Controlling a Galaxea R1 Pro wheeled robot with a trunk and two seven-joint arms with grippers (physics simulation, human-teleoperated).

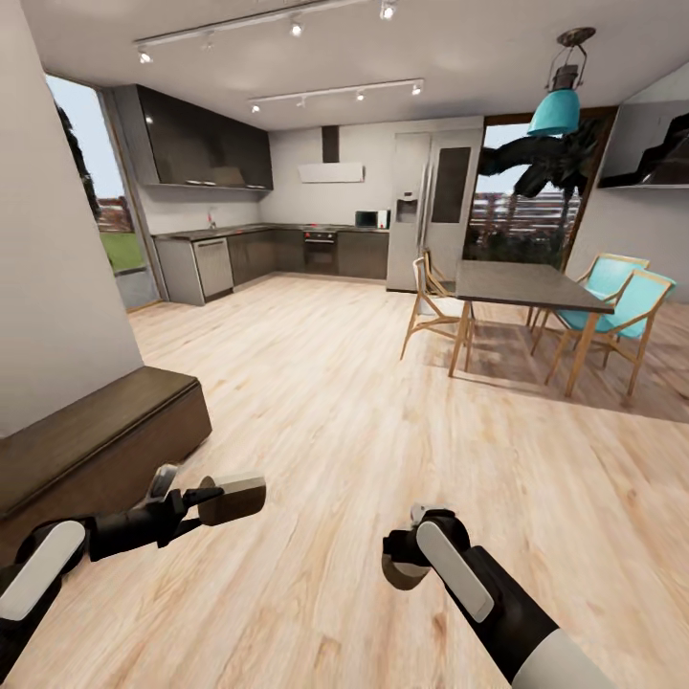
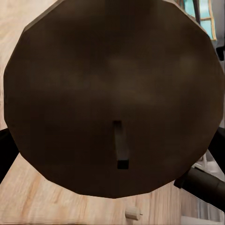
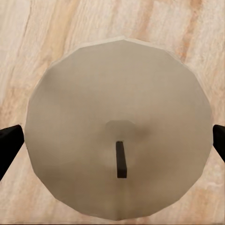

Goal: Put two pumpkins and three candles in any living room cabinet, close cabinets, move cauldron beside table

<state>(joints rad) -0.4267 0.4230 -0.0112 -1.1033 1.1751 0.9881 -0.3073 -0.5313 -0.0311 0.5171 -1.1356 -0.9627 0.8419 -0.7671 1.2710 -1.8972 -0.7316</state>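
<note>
Two candles ride in your tools: left tool [image 1: 206, 500] clamps one candle [image 1: 233, 498]; right tool [image 1: 407, 565] clamps another [image 1: 402, 572], over open floor.

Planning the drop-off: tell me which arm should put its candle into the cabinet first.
Left, probably. The left gripper holds its candle beside the cabinet; the right gripper, also carrying one, hangs over open floor.

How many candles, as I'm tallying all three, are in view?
2 for sure: a dark candle in the left tool, a pale candle in the right tool. A tiny pale thing on the floor may be a third; too small to tell.
</note>
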